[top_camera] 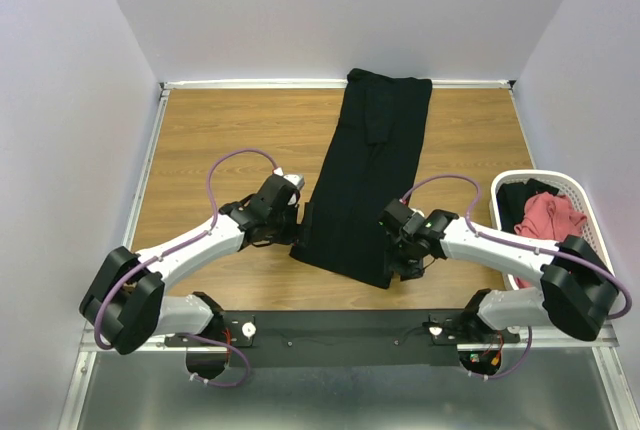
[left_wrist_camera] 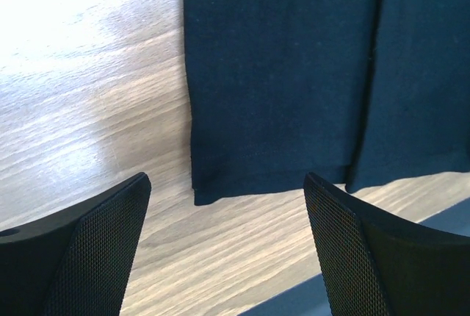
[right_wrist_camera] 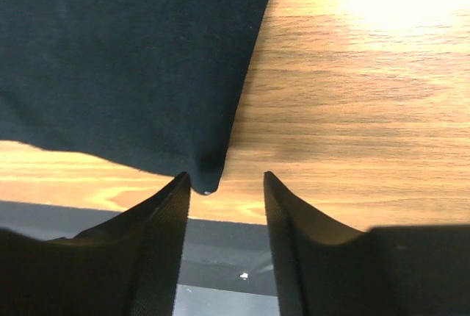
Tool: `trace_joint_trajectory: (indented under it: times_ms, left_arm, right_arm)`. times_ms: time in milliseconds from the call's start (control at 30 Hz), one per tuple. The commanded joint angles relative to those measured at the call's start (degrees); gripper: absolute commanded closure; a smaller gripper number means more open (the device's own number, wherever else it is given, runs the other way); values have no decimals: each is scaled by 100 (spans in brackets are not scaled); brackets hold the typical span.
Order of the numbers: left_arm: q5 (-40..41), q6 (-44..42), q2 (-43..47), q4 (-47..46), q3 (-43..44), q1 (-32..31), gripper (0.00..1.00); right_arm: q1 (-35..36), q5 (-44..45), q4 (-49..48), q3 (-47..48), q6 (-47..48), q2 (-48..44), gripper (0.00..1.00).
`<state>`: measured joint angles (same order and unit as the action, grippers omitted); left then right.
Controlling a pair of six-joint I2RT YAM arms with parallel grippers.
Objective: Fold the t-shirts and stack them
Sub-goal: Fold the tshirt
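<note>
The black t-shirt (top_camera: 372,165) lies folded into a long strip down the middle of the table, its collar end at the far edge. My left gripper (top_camera: 305,222) is open at the strip's near left corner; in the left wrist view the hem corner (left_wrist_camera: 209,191) lies on the wood just ahead of my fingers. My right gripper (top_camera: 400,262) is open at the near right corner; the cloth corner (right_wrist_camera: 205,176) lies by the left fingertip (right_wrist_camera: 176,187), not pinched. A salmon-red t-shirt (top_camera: 548,218) is bunched in the basket.
The white mesh basket (top_camera: 592,212) stands at the right edge, with dark cloth (top_camera: 515,200) beside the red shirt. The table's black front rail (top_camera: 340,328) runs just on the near side of both grippers. Bare wood lies left (top_camera: 220,130) and right (top_camera: 470,135) of the strip.
</note>
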<state>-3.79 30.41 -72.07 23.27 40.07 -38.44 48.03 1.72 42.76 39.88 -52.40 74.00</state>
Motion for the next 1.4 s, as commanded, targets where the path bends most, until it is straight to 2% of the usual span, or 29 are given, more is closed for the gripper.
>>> trace_joint_trajectory:
  times_ms: [0, 167, 467, 667, 767, 800, 867, 1167, 1367]
  left_arm:
    - [230, 96, -61, -6, 132, -76, 8]
    - [247, 123, -184, -33, 176, -146, 8]
    - [291, 149, -351, -50, 194, -252, 9]
    - [335, 175, -536, -15, 290, -366, 10]
    - [335, 210, -615, 29, 334, -471, 12]
    - [335, 219, -658, 46, 343, -489, 12]
    - [335, 246, -685, 64, 369, -524, 16]
    - [950, 333, -764, 503, 528, -560, 29]
    - [1030, 351, -869, 618, 493, -560, 30]
  right_arm:
    - [101, 118, -171, -77, -139, 124, 50]
    - [180, 75, -233, -51, -139, 317, 54]
    - [409, 101, -242, 117, -165, 853, 55]
    - [488, 101, -225, 213, -112, 1117, 71]
    - [488, 127, -198, 161, -121, 986, 82]
    - [488, 145, -189, 152, -130, 933, 91]
    - [488, 136, -172, 126, -121, 889, 99]
    - [488, 136, -163, 108, -95, 765, 100]
    - [488, 136, -163, 108, -68, 756, 99]
